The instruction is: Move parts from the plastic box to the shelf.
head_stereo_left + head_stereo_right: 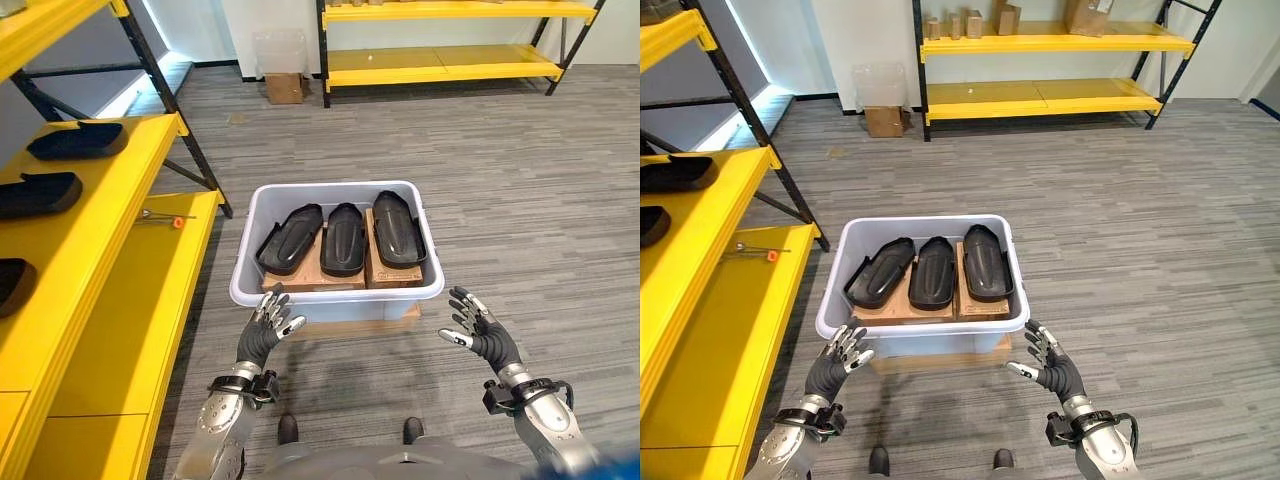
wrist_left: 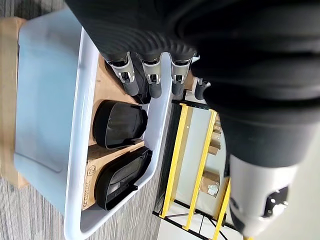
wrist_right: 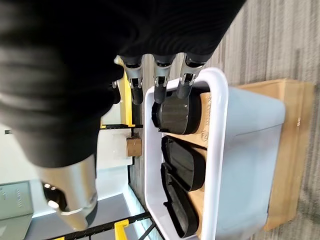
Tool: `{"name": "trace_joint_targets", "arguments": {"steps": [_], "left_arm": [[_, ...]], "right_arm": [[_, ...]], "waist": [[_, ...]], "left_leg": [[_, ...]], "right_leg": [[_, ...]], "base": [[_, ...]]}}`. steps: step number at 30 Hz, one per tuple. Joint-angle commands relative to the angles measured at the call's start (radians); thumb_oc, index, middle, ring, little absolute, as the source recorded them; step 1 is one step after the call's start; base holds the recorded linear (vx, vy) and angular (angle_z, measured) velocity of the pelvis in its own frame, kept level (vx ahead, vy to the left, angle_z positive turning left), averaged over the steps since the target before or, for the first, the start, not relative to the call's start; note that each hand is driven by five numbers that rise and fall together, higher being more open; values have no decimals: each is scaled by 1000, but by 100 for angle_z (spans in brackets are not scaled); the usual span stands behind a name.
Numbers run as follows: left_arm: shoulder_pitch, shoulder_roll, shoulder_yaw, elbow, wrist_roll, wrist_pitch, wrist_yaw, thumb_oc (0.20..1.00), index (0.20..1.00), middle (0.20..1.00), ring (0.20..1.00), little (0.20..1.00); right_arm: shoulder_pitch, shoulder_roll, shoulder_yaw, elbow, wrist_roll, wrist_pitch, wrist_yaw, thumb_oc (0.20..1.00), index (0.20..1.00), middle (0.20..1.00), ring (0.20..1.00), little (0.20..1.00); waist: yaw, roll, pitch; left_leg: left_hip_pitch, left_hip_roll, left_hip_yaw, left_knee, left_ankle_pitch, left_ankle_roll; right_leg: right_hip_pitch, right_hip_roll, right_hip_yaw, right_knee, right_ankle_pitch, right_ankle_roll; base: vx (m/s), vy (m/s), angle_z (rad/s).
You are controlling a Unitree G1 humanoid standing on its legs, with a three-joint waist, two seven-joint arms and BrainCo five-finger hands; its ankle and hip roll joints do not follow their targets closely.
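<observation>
We see 3 black parts (image 1: pixel 343 238) lying in the plastic box (image 1: pixel 250 285) on the floor; our left hand (image 1: pixel 272 322) and right hand (image 1: pixel 478 328) hover near its front, fingers spread wide, holding nothing, yellow shelf (image 1: pixel 110 215) at left

Place: warehouse | yellow shelving racks (image 1: pixel 450 62) (industrial) | grey carpet floor (image 1: pixel 540 180) | cardboard box (image 1: pixel 285 88)

Bright even indoor light; soft shadows under plastic box (image 1: pixel 400 290); wrist views blurred up close.
</observation>
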State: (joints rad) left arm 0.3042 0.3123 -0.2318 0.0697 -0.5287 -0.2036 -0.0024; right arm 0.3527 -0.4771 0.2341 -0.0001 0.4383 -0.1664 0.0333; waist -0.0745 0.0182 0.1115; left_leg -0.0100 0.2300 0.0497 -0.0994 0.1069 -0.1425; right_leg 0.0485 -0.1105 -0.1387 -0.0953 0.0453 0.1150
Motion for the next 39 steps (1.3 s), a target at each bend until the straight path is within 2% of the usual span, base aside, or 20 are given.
{"name": "trace_joint_targets", "arguments": {"steps": [1, 11, 12, 16, 19, 22, 23, 29, 39], "left_arm": [[-30, 61, 14, -55, -12, -56, -12, 1000, 1000, 1000, 1000, 1000], [-65, 77, 10, -80, -11, -62, -14, 1000, 1000, 1000, 1000, 1000], [-90, 82, 8, -94, -13, -70, -12, 1000, 1000, 1000, 1000, 1000], [-114, 91, 4, -105, -24, -77, -10, 1000, 1000, 1000, 1000, 1000], [-152, 107, -21, -123, -42, -83, 1, 1000, 1000, 1000, 1000, 1000], [-156, 108, -25, -127, -44, -82, 3, 1000, 1000, 1000, 1000, 1000], [-165, 118, -44, -138, -61, -82, 1, 1000, 1000, 1000, 1000, 1000], [-185, 137, -88, -151, -91, -80, 3, 1000, 1000, 1000, 1000, 1000], [-226, 174, -139, -173, -118, -78, 6, 1000, 1000, 1000, 1000, 1000]], "right_arm": [[-69, 26, -38, -49, 13, -62, -7, 1000, 1000, 1000, 1000, 1000], [-171, 1, -11, -67, -49, -81, -27, 1000, 1000, 1000, 1000, 1000], [-251, -5, -11, -82, -84, -97, -54, 1000, 1000, 1000, 1000, 1000], [-332, -10, -12, -65, -109, -103, -89, 1000, 1000, 1000, 1000, 1000], [-503, -10, 6, -26, -126, -107, -163, 1000, 1000, 1000, 1000, 1000], [-543, -9, 10, -9, -137, -106, -176, 1000, 1000, 1000, 1000, 1000], [-649, -3, 24, 42, -149, -101, -223, 1000, 1000, 1000, 1000, 1000], [-852, 45, 81, 187, -156, -83, -300, 1000, 1000, 1000, 1000, 1000], [-1147, 26, 129, 454, -117, -58, -356, 1000, 1000, 1000, 1000, 1000]], "waist": [[16, -15, 28], [25, 5, 52], [31, 6, 61], [38, 6, 70], [59, 8, 93], [63, 9, 99], [79, 14, 117], [110, 22, 142], [142, 35, 180]], "left_leg": [[66, 5, 35, 33, -61, 10], [26, -1, 44, 23, -56, 8], [17, -5, 47, 20, -57, 7], [6, -10, 50, 19, -57, 6], [-26, -18, 46, 18, -50, 3], [-35, -19, 44, 18, -47, 2], [-56, -23, 40, 17, -40, 0], [-88, -27, 33, 19, -32, -1], [-136, -32, 25, 23, -17, -3]], "right_leg": [[-160, -115, 14, 164, 21, 61], [-210, -131, 21, 158, 39, 68], [-221, -136, 25, 150, 49, 70], [-230, -141, 26, 138, 59, 73], [-254, -151, 28, 123, 75, 79], [-261, -153, 30, 120, 79, 79], [-277, -157, 31, 115, 86, 78], [-307, -161, 32, 117, 95, 78], [-364, -162, 41, 143, 100, 72]], "base": [[-5, -53, -6], [-8, -6, -5], [0, 0, 0], [-9, 1, 0], [-62, 6, 1], [-53, -1, 2], [-78, -1, 3], [-57, -8, 3], [-30, -1, 0]]}}
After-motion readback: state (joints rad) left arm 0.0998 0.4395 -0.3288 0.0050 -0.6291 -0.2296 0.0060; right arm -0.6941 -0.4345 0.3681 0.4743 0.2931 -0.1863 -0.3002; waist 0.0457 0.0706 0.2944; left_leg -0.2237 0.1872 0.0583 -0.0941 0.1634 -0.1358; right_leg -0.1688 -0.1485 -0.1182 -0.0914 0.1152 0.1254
